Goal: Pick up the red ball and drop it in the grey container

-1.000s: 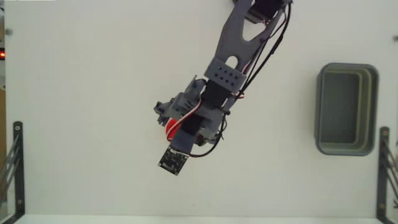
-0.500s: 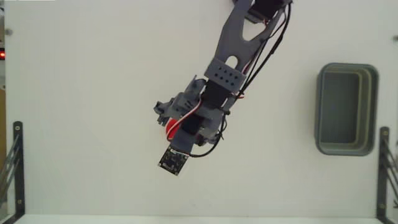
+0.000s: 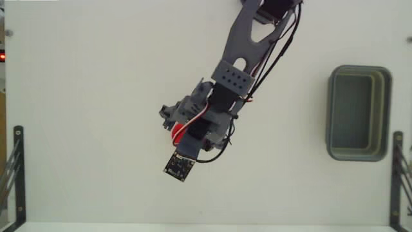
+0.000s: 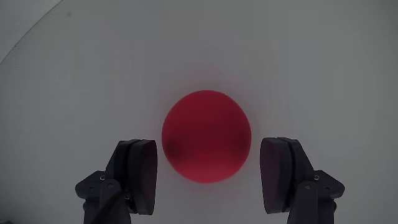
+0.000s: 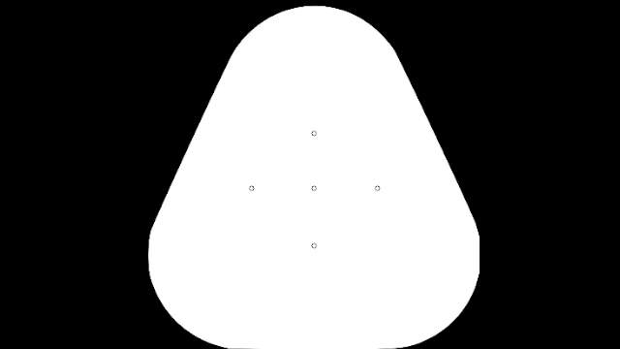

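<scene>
The red ball point(image 4: 206, 137) lies on the white table, filling the space between my gripper's point(image 4: 209, 149) two dark fingers point(image 4: 138, 171), which stand apart on either side of it without touching it. The gripper is open. In the fixed view the arm reaches down from the top edge and the gripper point(image 3: 172, 124) hangs over the table's middle, hiding nearly all of the ball beneath it. The grey container point(image 3: 359, 69) sits empty at the right side, well away from the gripper.
Black metal brackets stand at the lower left point(image 3: 15, 173) and lower right point(image 3: 398, 174) edges of the white table point(image 3: 90, 90). The wrist camera board point(image 3: 179, 166) sticks out below the gripper.
</scene>
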Robot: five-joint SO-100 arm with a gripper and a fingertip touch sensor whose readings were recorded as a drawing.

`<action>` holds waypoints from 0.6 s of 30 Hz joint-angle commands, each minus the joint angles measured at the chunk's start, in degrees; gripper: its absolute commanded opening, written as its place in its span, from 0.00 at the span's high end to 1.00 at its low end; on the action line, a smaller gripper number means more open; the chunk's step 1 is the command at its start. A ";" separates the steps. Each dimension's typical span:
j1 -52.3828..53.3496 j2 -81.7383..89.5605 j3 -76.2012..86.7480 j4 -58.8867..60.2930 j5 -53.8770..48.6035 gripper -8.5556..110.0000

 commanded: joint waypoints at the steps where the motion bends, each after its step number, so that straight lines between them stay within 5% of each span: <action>1: 0.30 0.26 -4.07 -0.42 0.26 0.00; 18: 0.30 -0.21 -4.56 -0.40 0.26 0.00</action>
